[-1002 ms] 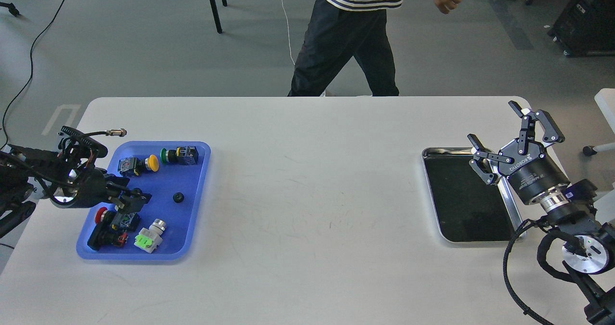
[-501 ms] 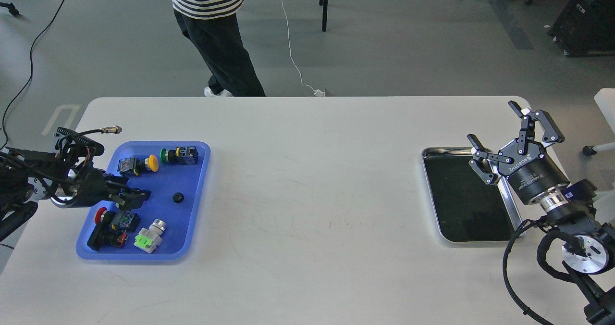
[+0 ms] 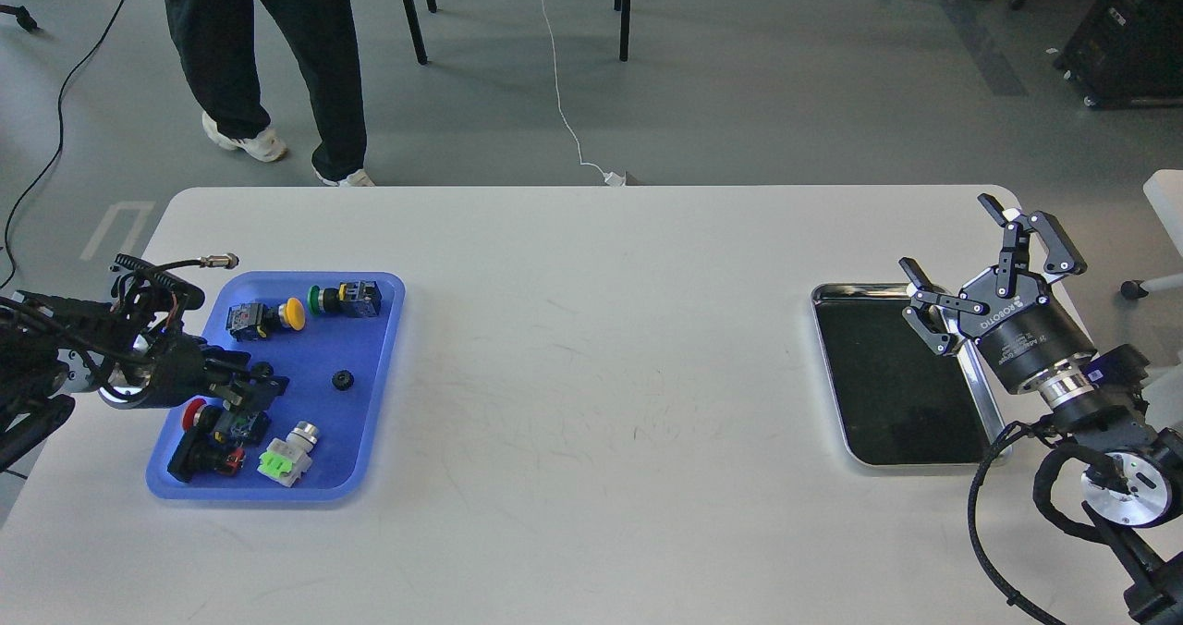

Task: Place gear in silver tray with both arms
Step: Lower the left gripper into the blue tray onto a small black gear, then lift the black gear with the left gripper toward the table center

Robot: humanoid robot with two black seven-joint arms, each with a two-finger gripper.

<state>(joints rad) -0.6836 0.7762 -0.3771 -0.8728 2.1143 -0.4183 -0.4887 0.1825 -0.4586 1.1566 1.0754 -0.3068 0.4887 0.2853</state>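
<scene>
Two grippers flank the white table [image 3: 591, 348]: the right gripper [image 3: 981, 253], fingers spread wide, hovers over the far right corner of the silver tray [image 3: 836, 366], while the left gripper [image 3: 257, 385], finger state indiscernible, sits over the blue tray [image 3: 370, 403], right at one of the two small black gears.

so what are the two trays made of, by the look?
Silver tray: seems polished metal, likely steel; bright mirror rim, dark reflective bottom. Blue tray: looks like moulded plastic; uniform saturated colour, soft sheen, rounded lip. Neither can be confirmed from the head view alone.
</scene>
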